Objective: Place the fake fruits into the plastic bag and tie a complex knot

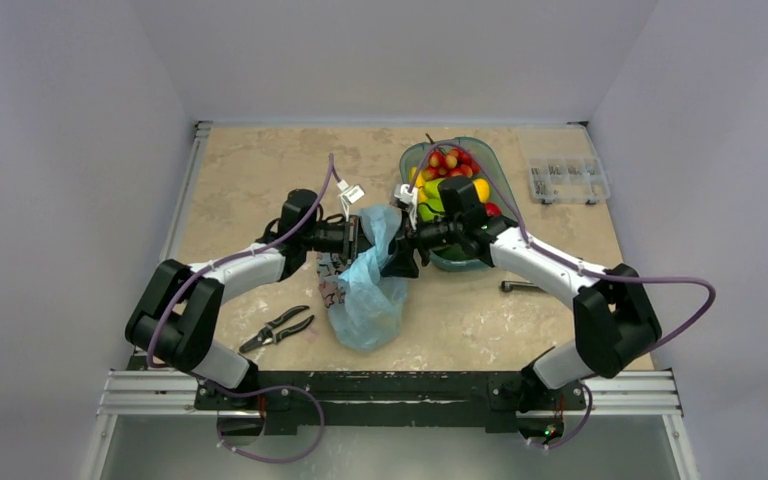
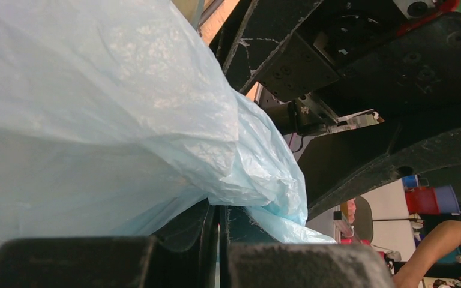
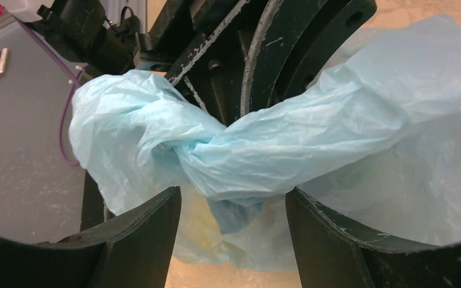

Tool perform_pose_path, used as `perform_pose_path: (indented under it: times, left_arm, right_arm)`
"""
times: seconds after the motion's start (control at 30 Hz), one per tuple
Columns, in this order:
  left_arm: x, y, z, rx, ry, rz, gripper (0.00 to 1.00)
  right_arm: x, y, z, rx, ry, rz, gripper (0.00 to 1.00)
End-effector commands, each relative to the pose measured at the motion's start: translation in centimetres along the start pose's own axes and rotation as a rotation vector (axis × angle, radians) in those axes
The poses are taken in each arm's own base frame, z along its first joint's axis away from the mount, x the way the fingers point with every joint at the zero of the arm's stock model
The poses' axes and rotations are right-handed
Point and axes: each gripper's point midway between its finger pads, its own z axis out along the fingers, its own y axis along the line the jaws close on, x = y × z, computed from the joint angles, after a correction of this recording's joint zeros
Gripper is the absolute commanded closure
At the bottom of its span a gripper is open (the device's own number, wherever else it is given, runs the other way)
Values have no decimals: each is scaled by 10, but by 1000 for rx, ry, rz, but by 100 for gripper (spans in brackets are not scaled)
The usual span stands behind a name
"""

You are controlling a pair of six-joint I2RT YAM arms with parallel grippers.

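**Item:** thin translucent light-blue plastic bag. It is slumped on the beige tabletop between the arms, with its upper part lifted and bunched between both claws.

**Left gripper**: clenched, pinching a fold of the plastic bag.

**Right gripper**: released. Its jaws stand apart on either side of a twisted rope of light-blue plastic and do not grip it.

**Small glossy fake fruits**: heaped in the teal oval dish, beside the right wrist. Whether any lie inside the bag cannot be told.

**Step, as judged:** tying the knot, with a first twist formed.

**Next move calls for:** the right gripper to close on the twisted plastic and hold it. The left gripper would release the bag meanwhile.
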Motion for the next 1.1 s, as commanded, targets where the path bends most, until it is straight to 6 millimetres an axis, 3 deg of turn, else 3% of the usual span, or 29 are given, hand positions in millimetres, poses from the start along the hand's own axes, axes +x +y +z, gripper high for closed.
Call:
perform_pose_path:
  times: [0.0,0.17,0.4,0.63,0.83,0.87,0.9,1.07]
  left_arm:
    - [-15,-15,3,45,-12,53,100]
    - [-15,-16,3,54,-13,51,99]
    - [-12,-16,1,49,-8,56,90]
    - [-16,0,-19,-38,-42,55,62]
    - [-43,4,-78,-172,-125,163,49]
    - [-36,-1,-108,-247,-79,283,45]
    - [-28,-4,-118,-269,-51,342,44]
    - [6,-18,-142,-338,48,549,38]
  right_arm:
    - [-12,-13,9,45,-29,-56,38]
    - [-1,-17,8,50,13,-94,50]
    - [-1,-7,4,16,12,-147,99]
    - [1,1,0,-10,15,-158,100]
    - [-3,5,-1,-18,0,-142,100]
    - [-6,5,0,-17,-15,-128,100]
    - [-6,4,0,-11,-19,-119,100]
    - [-14,4,2,1,-52,-68,100]
